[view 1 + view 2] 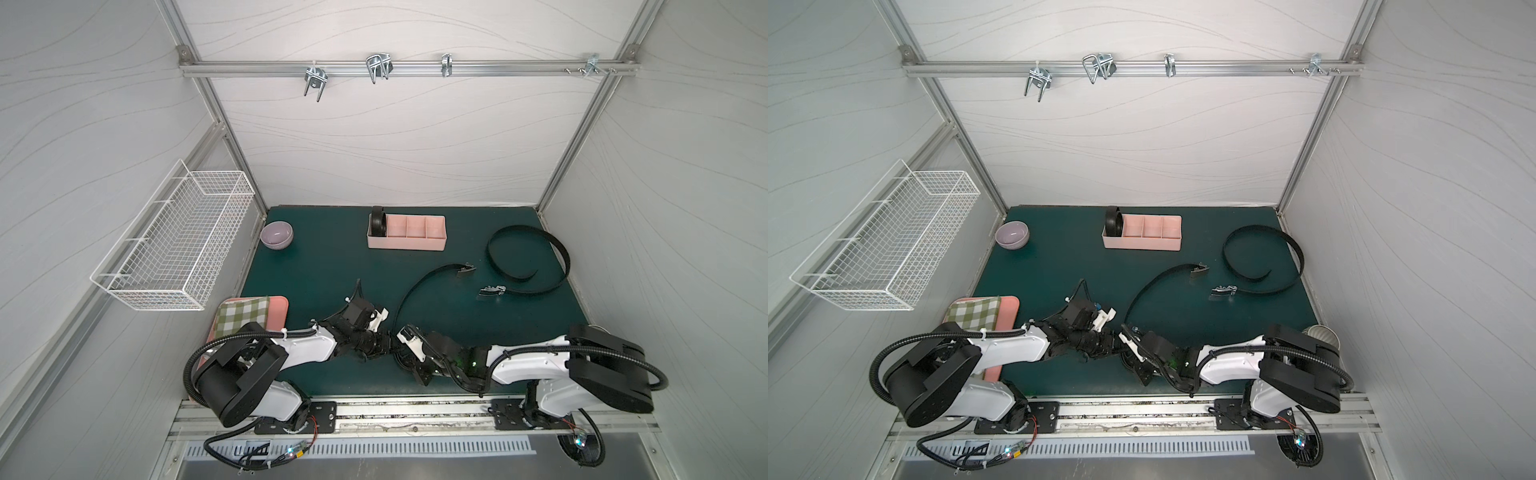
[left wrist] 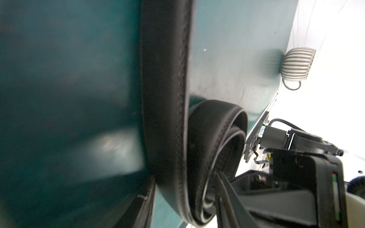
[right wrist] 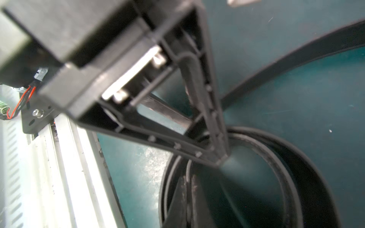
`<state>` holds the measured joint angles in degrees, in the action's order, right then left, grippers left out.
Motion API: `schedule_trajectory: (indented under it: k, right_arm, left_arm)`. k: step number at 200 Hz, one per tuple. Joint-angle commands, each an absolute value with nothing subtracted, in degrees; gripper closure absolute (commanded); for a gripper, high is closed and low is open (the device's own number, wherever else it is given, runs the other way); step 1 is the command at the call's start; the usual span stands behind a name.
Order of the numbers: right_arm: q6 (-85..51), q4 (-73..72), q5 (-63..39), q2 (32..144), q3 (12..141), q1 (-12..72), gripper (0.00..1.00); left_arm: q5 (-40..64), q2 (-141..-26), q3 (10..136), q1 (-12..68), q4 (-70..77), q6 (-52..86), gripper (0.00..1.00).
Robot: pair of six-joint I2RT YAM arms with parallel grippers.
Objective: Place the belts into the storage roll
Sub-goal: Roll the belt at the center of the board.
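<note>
Right gripper (image 3: 220,158): we see its fingers (image 3: 211,118) pinching the half-rolled belt (image 2: 166,98).
Left gripper (image 1: 384,344): beside that roll; we can't tell its finger state.
Tray (image 1: 415,246): one rolled belt (image 1: 378,222) at its end.

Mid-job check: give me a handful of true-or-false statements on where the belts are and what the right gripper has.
1. A coiled belt stands in an end compartment of the storage roll. True.
2. The roll's other three compartments also hold belts. False: they are empty.
3. The right gripper is shut on a partly rolled belt. True.
4. A belt lies in the white wire basket. False: the basket holds nothing; the loose belt lies on the green mat.
</note>
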<state>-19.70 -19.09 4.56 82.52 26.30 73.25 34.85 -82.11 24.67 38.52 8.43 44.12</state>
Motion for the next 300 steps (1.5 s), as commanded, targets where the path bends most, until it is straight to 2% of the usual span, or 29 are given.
schedule_trajectory:
  k: [1, 76, 127, 177, 205, 221, 242, 256, 279, 289, 297, 300]
  right_arm:
    - [-19.8, -15.3, 2.6, 82.2, 25.1, 72.9, 1.0]
    - [-20.3, -17.0, 1.5, 83.1, 24.3, 72.4, 1.0]
    - [-21.6, -18.8, 0.0, 83.2, 23.0, 70.3, 1.0]
    - [-21.7, -18.4, -0.4, 81.2, 22.9, 70.2, 1.0]
    - [-22.7, -15.5, 0.1, 78.0, 22.9, 70.2, 1.0]
    - [-23.4, -11.0, 1.6, 73.8, 23.3, 70.2, 0.87]
    - [-23.8, -0.8, 4.7, 65.9, 25.1, 69.7, 0.64]
    - [-24.8, 6.5, 6.1, 60.1, 26.4, 67.8, 0.53]
    - [-25.2, 14.8, 2.3, 52.9, 28.1, 58.9, 0.37]
    - [-24.0, 17.5, 0.4, 51.2, 29.4, 54.2, 0.22]
    - [-22.2, 19.2, -2.4, 51.0, 31.2, 50.0, 0.15]
    - [-21.5, 19.7, -3.2, 51.1, 32.1, 48.7, 0.09]
  left_arm:
    - [35.8, -84.6, 27.0, 39.4, 11.4, 42.7, 0.57]
    - [37.7, -87.4, 30.6, 40.1, 4.0, 34.3, 0.65]
    - [29.6, -85.4, 32.2, 44.8, -4.8, 29.8, 0.71]
    - [23.5, -86.0, 33.3, 47.8, -6.5, 30.7, 0.9]
    - [20.0, -84.0, 33.4, 48.4, -7.9, 31.8, 0.97]
    - [16.5, -81.9, 33.8, 48.3, -11.0, 32.3, 1.0]
    - [12.1, -79.0, 34.4, 48.3, -16.2, 32.9, 1.0]
    - [9.0, -77.2, 34.8, 48.3, -19.4, 33.8, 1.0]
    - [6.8, -75.6, 34.8, 48.4, -22.5, 33.9, 1.0]
    - [5.4, -75.3, 35.0, 48.4, -24.2, 34.1, 1.0]
    - [4.3, -75.1, 35.3, 48.4, -25.8, 34.3, 1.0]
    - [3.7, -75.1, 35.5, 48.4, -26.4, 34.3, 1.0]
